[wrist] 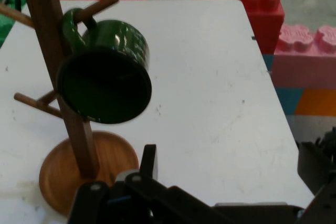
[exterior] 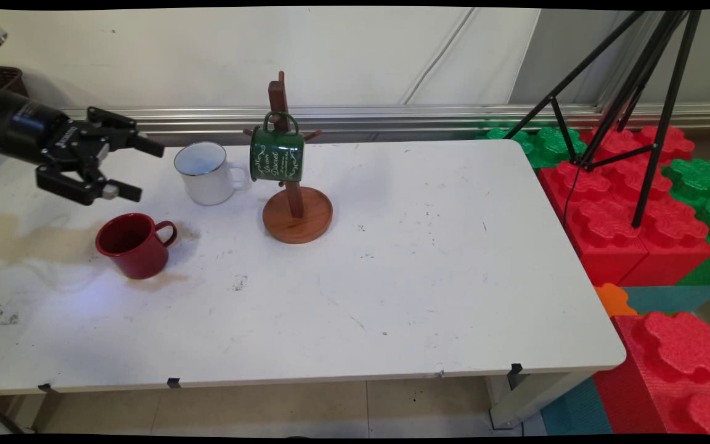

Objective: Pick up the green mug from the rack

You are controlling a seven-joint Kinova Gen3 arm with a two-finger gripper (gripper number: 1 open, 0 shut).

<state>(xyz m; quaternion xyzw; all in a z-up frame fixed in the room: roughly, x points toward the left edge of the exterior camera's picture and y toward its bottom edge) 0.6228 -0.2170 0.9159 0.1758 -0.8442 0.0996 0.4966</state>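
Main view, end effector (exterior: 136, 169) spread apart near table (exterior: 392, 296) left edge, above red mug (exterior: 133, 245).

A green mug (wrist: 105, 77) is hanging by its handle on a peg of the wooden rack (wrist: 47, 56), mouth facing the camera. The rack's round base (wrist: 63, 174) is sitting on the white table (wrist: 210, 77), with foam blocks (wrist: 310, 56) lying beyond its edge

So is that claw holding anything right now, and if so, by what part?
Nothing is held. The gripper is open in the air, its fingers apart with nothing between them, above the red mug and left of the white mug.
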